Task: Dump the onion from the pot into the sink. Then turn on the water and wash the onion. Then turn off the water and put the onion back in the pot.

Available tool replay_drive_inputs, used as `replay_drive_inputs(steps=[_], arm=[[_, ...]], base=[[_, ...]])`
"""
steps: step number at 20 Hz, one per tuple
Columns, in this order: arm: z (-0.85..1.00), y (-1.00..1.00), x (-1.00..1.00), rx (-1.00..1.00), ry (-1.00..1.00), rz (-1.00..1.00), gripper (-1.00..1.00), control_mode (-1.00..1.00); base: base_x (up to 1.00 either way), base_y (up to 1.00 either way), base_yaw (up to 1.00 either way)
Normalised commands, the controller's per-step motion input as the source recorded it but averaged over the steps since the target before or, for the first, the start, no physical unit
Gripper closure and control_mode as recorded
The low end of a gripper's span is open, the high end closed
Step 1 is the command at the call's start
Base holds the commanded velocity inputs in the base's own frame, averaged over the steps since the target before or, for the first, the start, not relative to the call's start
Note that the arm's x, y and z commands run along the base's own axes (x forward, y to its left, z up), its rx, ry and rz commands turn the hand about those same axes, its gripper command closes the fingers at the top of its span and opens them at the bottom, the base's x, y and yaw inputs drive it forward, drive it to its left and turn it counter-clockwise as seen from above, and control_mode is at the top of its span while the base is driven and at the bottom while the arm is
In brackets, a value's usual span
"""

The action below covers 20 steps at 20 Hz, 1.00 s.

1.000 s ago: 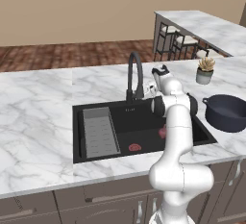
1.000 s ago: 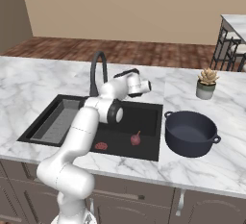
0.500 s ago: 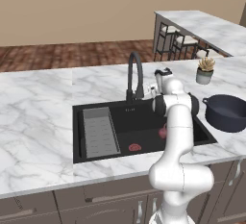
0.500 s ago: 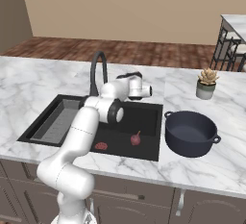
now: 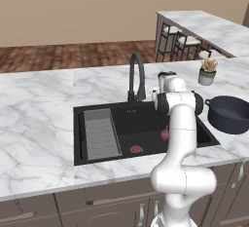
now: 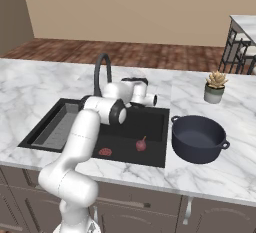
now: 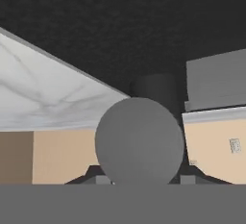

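Little has shifted since the earlier frames: the arm still reaches over the sink (image 6: 65, 112), its end effector (image 6: 150, 99) beside the faucet (image 6: 101, 72), jaw width impossible to tell. Below it the onion (image 6: 141, 145) lies in the basin; the pot (image 6: 199, 138) sits right, on the tabletop (image 6: 220, 177).

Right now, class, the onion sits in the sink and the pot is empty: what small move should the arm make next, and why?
Probably nudge the faucet handle: no stream is falling, the onion lies unwashed in the sink, and the fingers sit beside the faucet base.
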Motion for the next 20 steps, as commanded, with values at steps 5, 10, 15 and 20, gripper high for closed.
replay_drive_inputs(steps=[5, 10, 15, 20], arm=[[0.0, 0.0, 0.22, 0.13, 0.03, -0.01, 1.0, -1.0], [0.0, -0.06, 0.33, 0.17, 0.0, 0.0, 1.0, -1.0], [0.0, -0.24, 0.35, 0.19, 0.0, 0.01, 1.0, -1.0], [0.0, -0.21, 0.29, 0.17, 0.0, 0.01, 1.0, -1.0]], base=[[0.0, 0.0, 0.0], [0.0, 0.0, 0.0], [0.0, 0.0, 0.0], [0.0, 0.0, 0.0]])
